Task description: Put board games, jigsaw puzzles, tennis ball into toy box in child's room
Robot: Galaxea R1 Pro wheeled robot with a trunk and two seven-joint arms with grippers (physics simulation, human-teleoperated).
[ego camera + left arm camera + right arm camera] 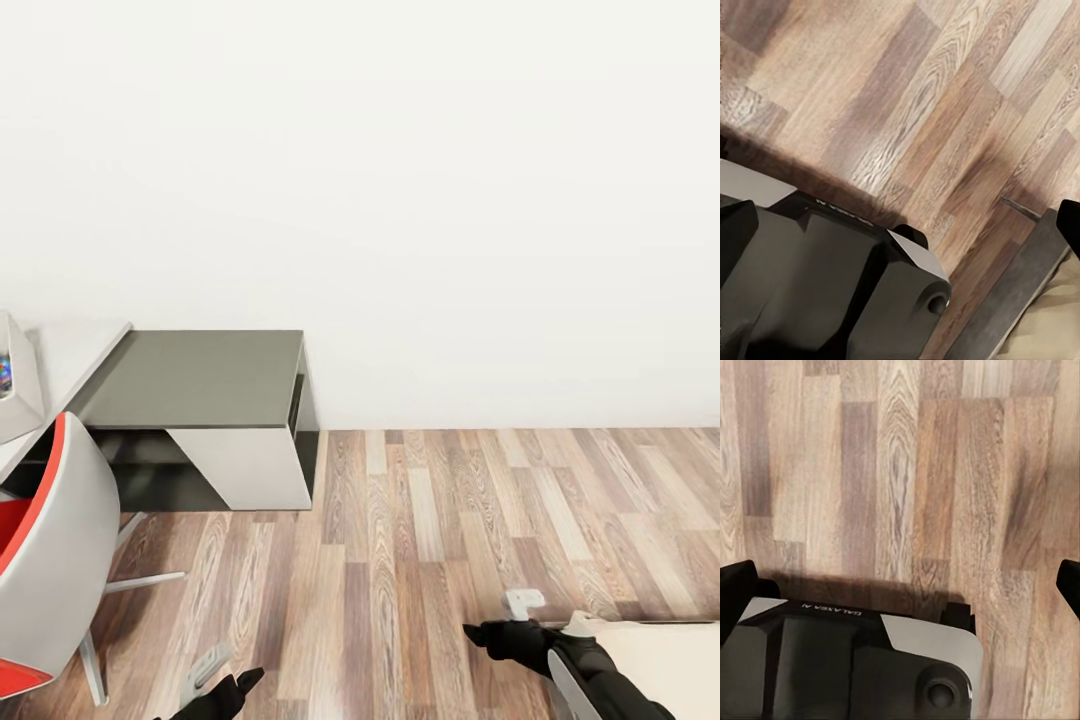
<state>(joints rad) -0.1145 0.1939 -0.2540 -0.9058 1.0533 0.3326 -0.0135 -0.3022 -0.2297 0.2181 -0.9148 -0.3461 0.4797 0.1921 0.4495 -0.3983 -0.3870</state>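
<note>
The robot faces a bare wall; the toy box (15, 385) peeks at the desk's (75, 350) left edge. Both grippers (215, 680) (500, 625) hang released, empty. Turning toward the desk, its base may hit the chair (50, 560).

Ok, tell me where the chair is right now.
In the head view the red and white chair stands at the left edge, on the wood floor, in front of the white table and beside the dark low cabinet.
</note>
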